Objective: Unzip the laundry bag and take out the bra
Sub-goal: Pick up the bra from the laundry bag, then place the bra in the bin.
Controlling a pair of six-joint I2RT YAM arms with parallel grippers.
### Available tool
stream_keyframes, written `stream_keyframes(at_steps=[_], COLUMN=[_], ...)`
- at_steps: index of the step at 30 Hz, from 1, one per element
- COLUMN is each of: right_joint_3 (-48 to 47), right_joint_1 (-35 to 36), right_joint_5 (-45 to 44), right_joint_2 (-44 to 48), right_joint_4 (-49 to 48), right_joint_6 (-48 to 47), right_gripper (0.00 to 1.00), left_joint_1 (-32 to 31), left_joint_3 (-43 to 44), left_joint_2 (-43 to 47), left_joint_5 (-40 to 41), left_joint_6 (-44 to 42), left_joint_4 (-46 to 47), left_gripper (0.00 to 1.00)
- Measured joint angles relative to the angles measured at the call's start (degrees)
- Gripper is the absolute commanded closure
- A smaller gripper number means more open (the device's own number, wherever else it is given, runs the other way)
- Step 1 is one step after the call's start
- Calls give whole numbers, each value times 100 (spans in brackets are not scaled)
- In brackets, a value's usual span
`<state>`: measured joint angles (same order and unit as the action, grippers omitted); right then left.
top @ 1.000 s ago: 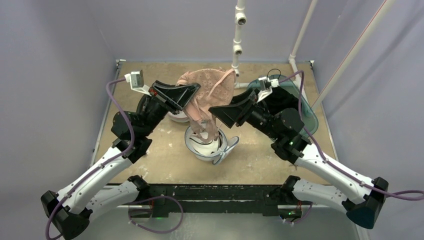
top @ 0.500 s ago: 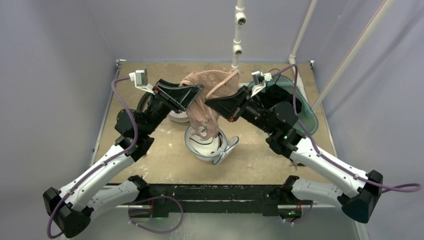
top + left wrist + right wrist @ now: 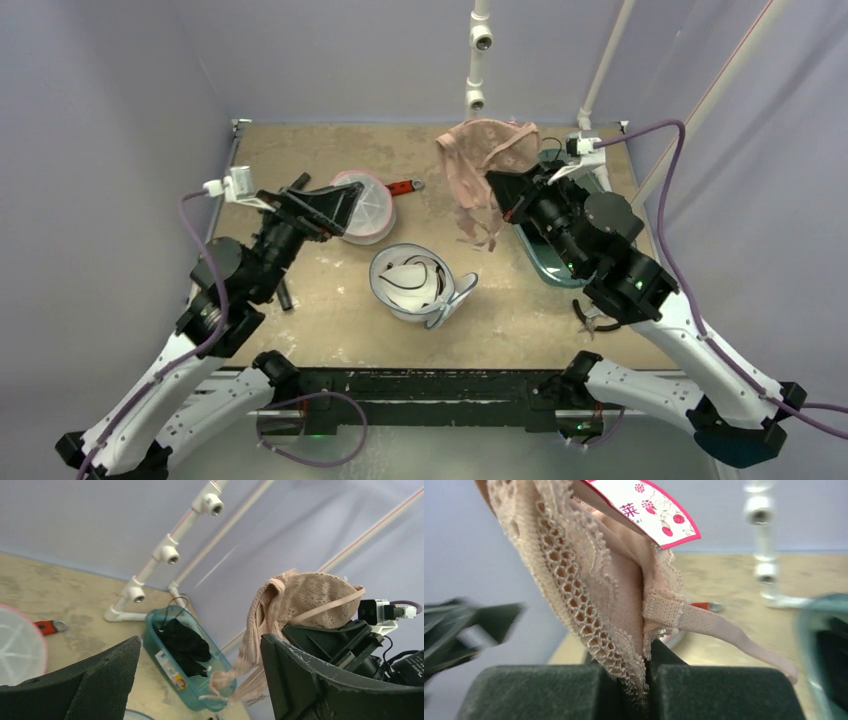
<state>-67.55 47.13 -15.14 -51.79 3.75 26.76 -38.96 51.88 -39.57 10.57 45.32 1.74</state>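
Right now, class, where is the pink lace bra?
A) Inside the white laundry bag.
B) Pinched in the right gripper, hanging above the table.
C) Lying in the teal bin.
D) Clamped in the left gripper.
B: the bra hangs from the right gripper, its lace pinched between the shut fingers, while the left gripper stands open and empty.

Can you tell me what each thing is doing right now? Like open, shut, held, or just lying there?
Bra: lifted in the air, hanging from the right gripper.
Right gripper: shut on the bra.
Left gripper: open, empty.
White bag: unzipped, flap open, lying on the table.
Pink bag: lying flat; zip cannot be seen.
Bin: upright, holding black cloth.
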Motion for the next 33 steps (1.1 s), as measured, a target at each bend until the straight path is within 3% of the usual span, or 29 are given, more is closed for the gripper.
stream_keyframes(at_steps=[4,8,17,26,33], right_joint_3=[-140,260,682,868,896], right_joint_1=[-452,-1327,-2798,-4275,-4575], right_joint_5=[-953,-1246,-1207,-96,839], right_joint_2=[-192,-378,-807,-1694,-2590], right_joint_4=[717,1049,605,0,-413], right_joint_6=[-232,-219,-63,24,306], right_gripper=[100,100,100,100,100], left_joint_1=[-2,0,0,0,0], left_joint_3=[-144,-538,-1172,-2389,-2629], left_joint_2=[702,1327,951,981,855], left_joint_5=[575,1062,1235,798,487], left_joint_6=[-197,-186,96,734,1003], left_joint_4=[-452,-586,-1049,-570,-293], left_gripper=[13,14,16,17,17])
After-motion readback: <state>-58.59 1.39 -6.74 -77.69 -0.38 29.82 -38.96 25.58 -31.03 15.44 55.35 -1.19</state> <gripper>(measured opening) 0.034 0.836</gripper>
